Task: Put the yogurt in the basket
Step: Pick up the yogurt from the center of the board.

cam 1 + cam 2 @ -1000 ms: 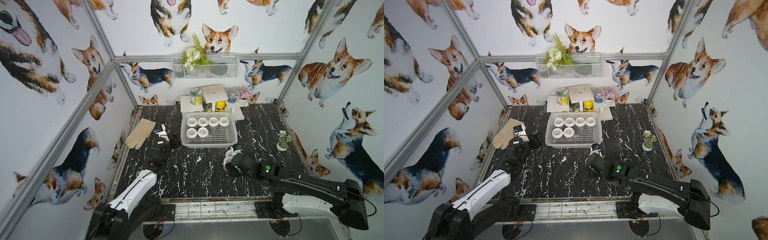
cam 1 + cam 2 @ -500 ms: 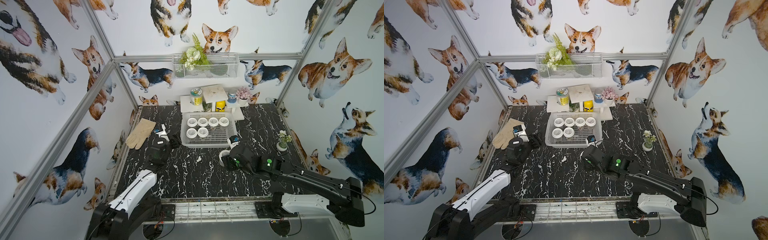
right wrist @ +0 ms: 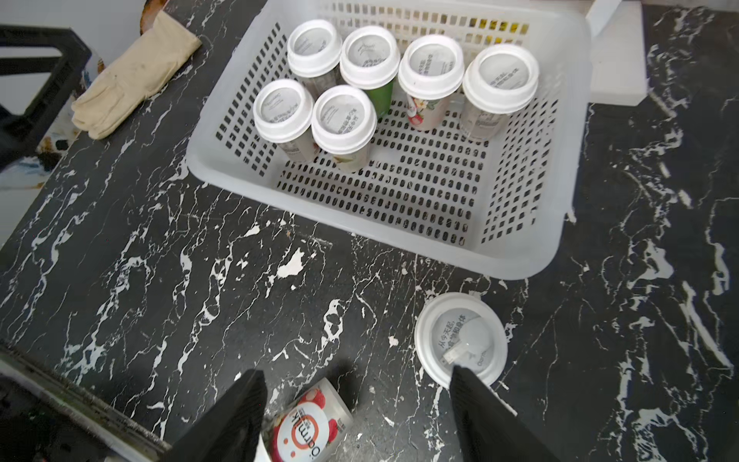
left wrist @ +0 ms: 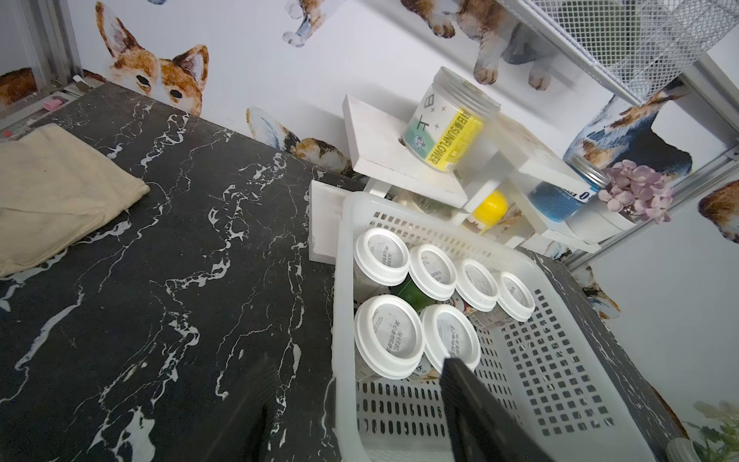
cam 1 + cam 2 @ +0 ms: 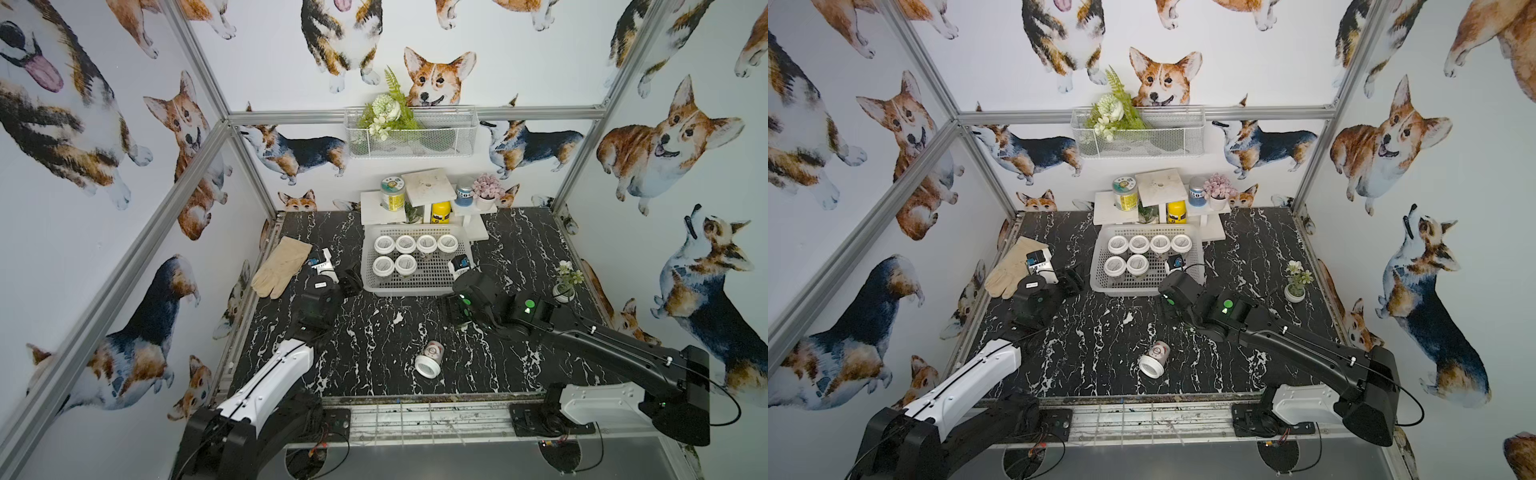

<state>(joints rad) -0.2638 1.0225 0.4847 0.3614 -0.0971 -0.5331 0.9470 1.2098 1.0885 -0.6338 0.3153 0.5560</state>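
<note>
Beige fabric glove (image 5: 282,266) sits left of the wide white lattice plastic basket (image 5: 432,274), which has six white-lidded clear yogurt cups (image 5: 405,244) upright inside, seventh cup (image 3: 460,336) standing just in front, eighth cup (image 5: 430,359) tipped over on the black marble table (image 5: 374,324), left gripper (image 4: 356,362) and right gripper (image 3: 358,374) both spread, empty.

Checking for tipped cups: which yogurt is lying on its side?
The yogurt cup on the black table nearest its front edge, red label showing; every other cup stands lid-up.

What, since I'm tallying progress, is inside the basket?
Six upright yogurts in the basket: four at the back, two before them. Lids hide their contents.
</note>
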